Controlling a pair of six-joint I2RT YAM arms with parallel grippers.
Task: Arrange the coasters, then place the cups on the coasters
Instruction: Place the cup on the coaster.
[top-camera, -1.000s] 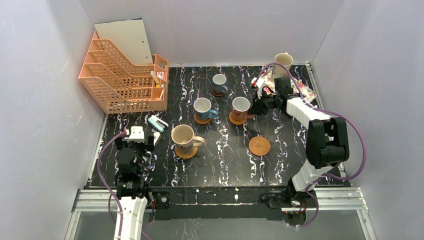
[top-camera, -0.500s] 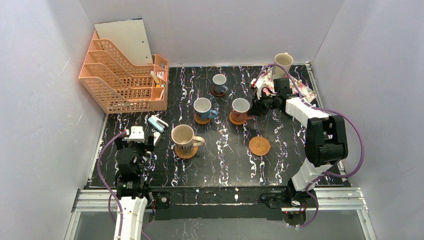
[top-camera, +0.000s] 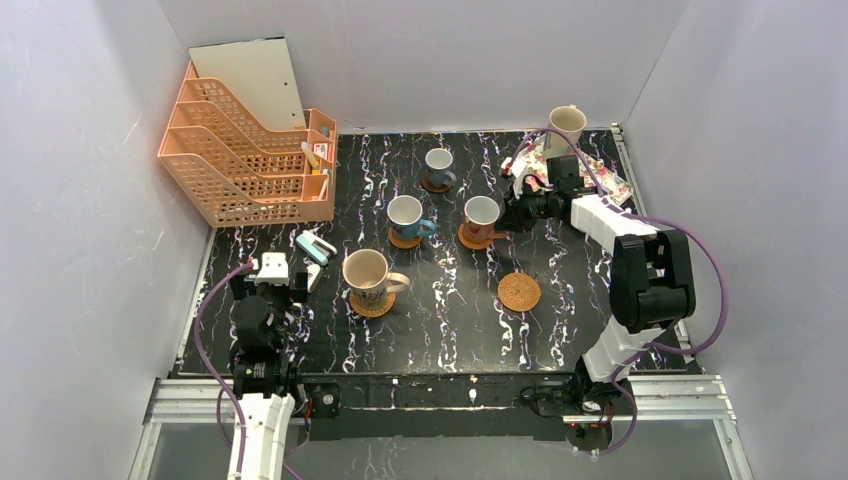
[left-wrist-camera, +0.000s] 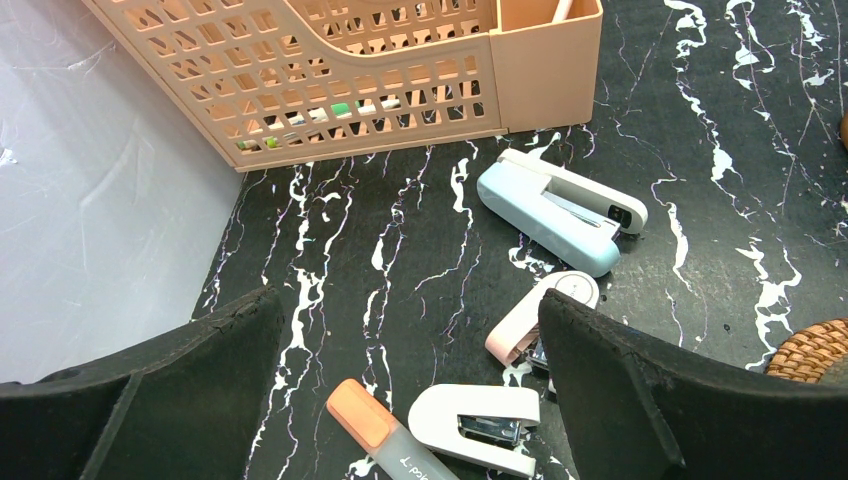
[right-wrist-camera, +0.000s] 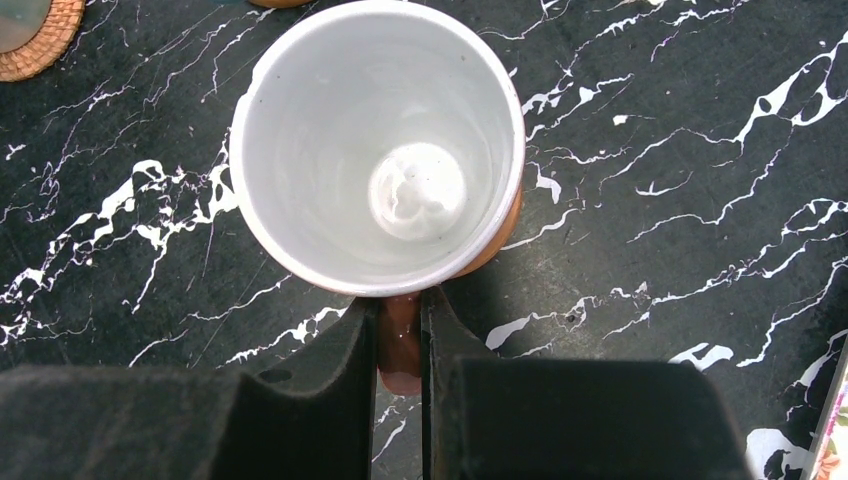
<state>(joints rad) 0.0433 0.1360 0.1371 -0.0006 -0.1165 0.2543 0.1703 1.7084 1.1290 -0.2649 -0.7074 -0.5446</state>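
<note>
Between the fingers of the right gripper (right-wrist-camera: 400, 312), the handle of the orange mug (right-wrist-camera: 380, 150) is being pinched; overhead and the right wrist view are showing the coaster (top-camera: 466, 243) underneath. Arm is reaching forward, low. Left gripper (left-wrist-camera: 410, 310) is gaping, empty.

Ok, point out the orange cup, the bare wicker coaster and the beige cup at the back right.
orange cup (right-wrist-camera: 380, 150), right wrist view, its white inside.
bare wicker coaster (top-camera: 519, 292), top external view, its woven middle.
beige cup (top-camera: 566, 120), top external view, its open top.
</note>
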